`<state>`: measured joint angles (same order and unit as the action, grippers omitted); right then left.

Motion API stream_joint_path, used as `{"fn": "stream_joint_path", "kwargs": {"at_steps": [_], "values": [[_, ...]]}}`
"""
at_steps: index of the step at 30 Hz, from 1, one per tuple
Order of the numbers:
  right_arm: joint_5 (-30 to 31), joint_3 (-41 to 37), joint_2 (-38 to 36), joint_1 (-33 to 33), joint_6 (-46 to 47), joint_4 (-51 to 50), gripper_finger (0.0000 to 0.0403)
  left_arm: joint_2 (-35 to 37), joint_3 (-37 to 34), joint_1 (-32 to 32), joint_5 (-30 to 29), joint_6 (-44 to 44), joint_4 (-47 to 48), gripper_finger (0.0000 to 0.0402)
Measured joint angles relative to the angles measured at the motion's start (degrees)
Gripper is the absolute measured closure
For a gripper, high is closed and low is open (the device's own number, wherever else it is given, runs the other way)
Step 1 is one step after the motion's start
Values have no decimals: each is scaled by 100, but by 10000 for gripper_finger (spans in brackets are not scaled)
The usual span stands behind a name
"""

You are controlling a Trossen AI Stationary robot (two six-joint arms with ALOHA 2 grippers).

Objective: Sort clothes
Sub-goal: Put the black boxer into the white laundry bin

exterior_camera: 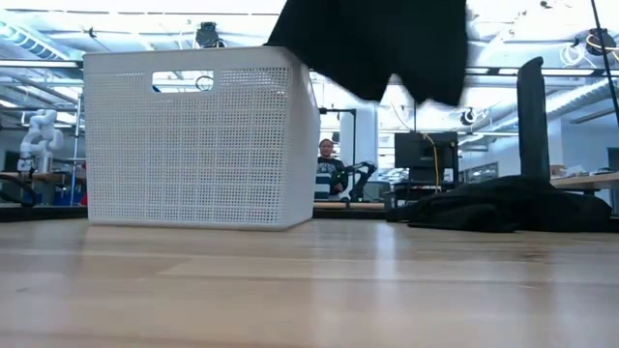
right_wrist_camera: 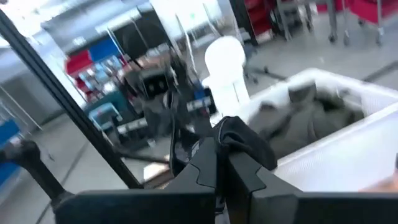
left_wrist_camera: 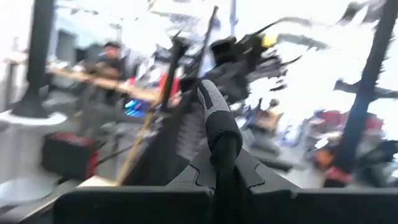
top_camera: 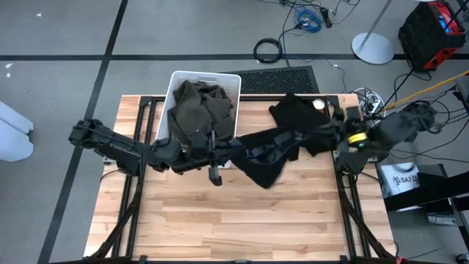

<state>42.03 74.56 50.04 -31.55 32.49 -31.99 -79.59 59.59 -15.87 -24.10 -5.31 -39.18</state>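
- A black garment [top_camera: 267,150] is held stretched between the two grippers, above the middle of the table [top_camera: 249,227], just right of the white bin [top_camera: 227,82].
- The left gripper [top_camera: 233,149] is closed on the left end of this garment; in the left wrist view the fingers [left_wrist_camera: 217,124] are seen pressed together with dark cloth at the tips.
- The right gripper [top_camera: 316,133] is closed on the right end; a fold of black cloth [right_wrist_camera: 245,140] is pinched between its fingers.
- A dark olive garment [top_camera: 198,106] is already lying in the bin, and another black heap [top_camera: 297,110] is resting on the far right part of the table.
- For this step, it is judged that both grips should be kept firm and the garment lifted evenly, so that the hanging middle part is not dragged over the bin edge.
- In the low view only the lower edge of the hanging cloth [exterior_camera: 387,43] is seen; both grippers are cut off above.
- A person [exterior_camera: 329,166] is seen far behind the table.
- The navy, pink and khaki clothes cannot be made out in any view.
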Motion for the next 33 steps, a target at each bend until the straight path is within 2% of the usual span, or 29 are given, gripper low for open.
{"fn": "stream_joint_path", "kwargs": {"at_steps": [3, 7, 10, 12, 16, 20, 23, 27, 30, 33], "values": [[21, 2, -293, -4, -443, 306, 403, 2, 63, 51, 312, 6, -156, 391], [55, 17, -467, 4, -579, 199, 403, -39, 79, 62, 396, 21, 0, 391], [357, -2, -535, 6, -599, -125, 403, -149, 80, 245, 405, 178, -113, 391], [562, -9, -673, 5, -604, -257, 403, -263, 206, 484, 485, -23, -206, 391], [846, 20, -950, 12, -650, -228, 403, -619, 751, 990, 1475, -504, -86, 391], [791, 4, -975, 9, -638, -478, 403, -856, 1054, 1222, 1911, -603, 211, 391], [713, 7, -957, 7, -80, -1303, 403, -854, 1087, 1269, 2152, -596, 526, 391], [681, -404, -957, -25, 1559, -2702, 403, -907, 1088, 1162, 2208, -561, 1365, 391], [387, -1228, -1023, -174, 2370, -2603, 403, -1137, 1088, 868, 2222, -458, 1641, 391], [118, -2283, -1042, -435, 2891, -1627, 403, -1568, 1088, 467, 2232, -459, 1732, 391]]}}
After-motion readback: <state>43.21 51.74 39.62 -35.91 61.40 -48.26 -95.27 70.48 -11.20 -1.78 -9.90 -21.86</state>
